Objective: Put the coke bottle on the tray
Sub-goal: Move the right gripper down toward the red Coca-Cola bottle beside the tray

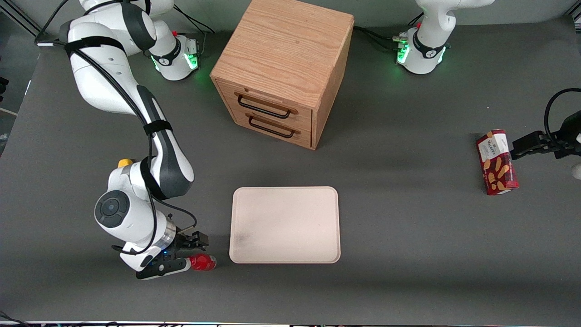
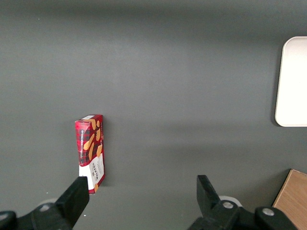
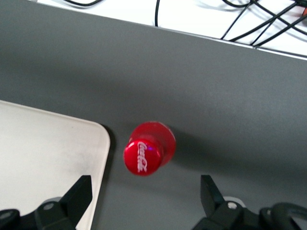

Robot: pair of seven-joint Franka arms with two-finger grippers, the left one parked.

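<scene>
My claw (image 1: 193, 250) hangs high over the surface (image 1: 408, 236), fingers (image 3: 79, 194) spread wide and gripping nothing. The coke bottle (image 1: 203, 262) stands upright on the surface directly under my claw; its red cap (image 3: 142, 157) faces up at me. The tray (image 1: 285, 225) lies just beside the bottle, not touching it.

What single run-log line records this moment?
gripper: open, above bottle | small red coke bottle: upright on table, beside tray | pale beige rectangular tray: bare
</scene>
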